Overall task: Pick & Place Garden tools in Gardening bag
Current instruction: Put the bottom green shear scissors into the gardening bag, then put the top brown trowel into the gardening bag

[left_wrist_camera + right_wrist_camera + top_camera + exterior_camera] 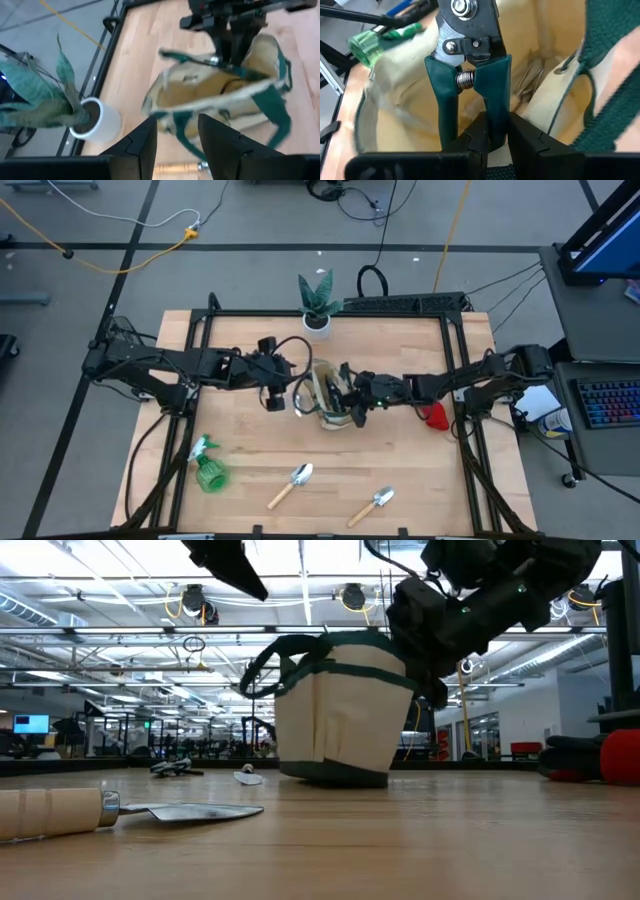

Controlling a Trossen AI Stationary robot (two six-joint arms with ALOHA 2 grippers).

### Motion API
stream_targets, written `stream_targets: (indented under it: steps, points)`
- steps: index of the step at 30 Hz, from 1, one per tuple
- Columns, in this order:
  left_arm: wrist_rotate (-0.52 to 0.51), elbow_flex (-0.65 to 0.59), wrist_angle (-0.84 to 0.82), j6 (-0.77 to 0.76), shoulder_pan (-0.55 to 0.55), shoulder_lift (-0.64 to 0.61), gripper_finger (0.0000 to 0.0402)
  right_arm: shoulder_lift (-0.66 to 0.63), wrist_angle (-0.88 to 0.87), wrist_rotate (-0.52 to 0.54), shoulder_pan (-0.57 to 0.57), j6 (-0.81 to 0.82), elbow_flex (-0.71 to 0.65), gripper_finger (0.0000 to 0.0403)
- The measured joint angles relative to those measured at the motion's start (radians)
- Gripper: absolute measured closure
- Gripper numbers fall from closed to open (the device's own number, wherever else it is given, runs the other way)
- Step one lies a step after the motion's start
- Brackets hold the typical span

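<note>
Clamped on one green-sleeved handle of our steel pruners (pixel 467 65), our right gripper (pixel 495 135) holds them over the beige canvas gardening bag (pixel 325 395) at mid-table, ready to drop. Left gripper (pixel 175 137) waits unclenched alongside.

Your left arm reached in from the left edge of the high view toward the centre, its left gripper (pixel 277 394) just left of centre with fingers (pixel 142 145) parted and nothing between them. Your right arm stretched in from the right edge, its right gripper (pixel 352 406) at the centre, fingers (pixel 525 137) clamped on one dark green handle of the pruners (pixel 467 60).
</note>
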Motion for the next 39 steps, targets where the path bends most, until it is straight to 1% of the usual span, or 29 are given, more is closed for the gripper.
stream_targets:
  steps: [7,14,17,24,27,32,35,39]
  points:
    - [0.000,0.000,-0.038,-0.034,0.000,0.000,0.0252,-0.001,-0.052,-0.004,0.012,0.075,0.001,0.0358]
    - [0.000,0.000,-0.037,-0.032,0.000,0.000,0.0252,-0.002,-0.185,-0.007,0.004,0.197,0.001,0.0357]
    - [0.000,0.000,-0.035,-0.031,0.000,0.000,0.0252,-0.001,-0.196,-0.016,-0.007,0.199,0.001,0.0357]
    - [0.000,0.000,-0.032,-0.030,0.000,0.000,0.0252,0.000,-0.209,-0.079,-0.060,0.186,0.001,0.0356]
    - [0.000,0.000,-0.033,-0.030,0.000,0.000,0.0252,0.000,-0.214,-0.113,-0.082,0.160,0.000,0.0344]
    - [0.000,0.000,-0.033,-0.030,0.000,0.000,0.0252,0.002,-0.222,-0.117,-0.114,0.166,-0.002,0.0318]
    - [0.000,0.000,-0.033,-0.030,0.000,0.000,0.0252,0.002,-0.217,-0.116,-0.131,0.199,-0.002,0.0314]
    - [0.000,0.000,-0.032,-0.030,0.000,0.000,0.0252,0.002,-0.211,-0.136,-0.138,0.164,-0.002,0.0313]
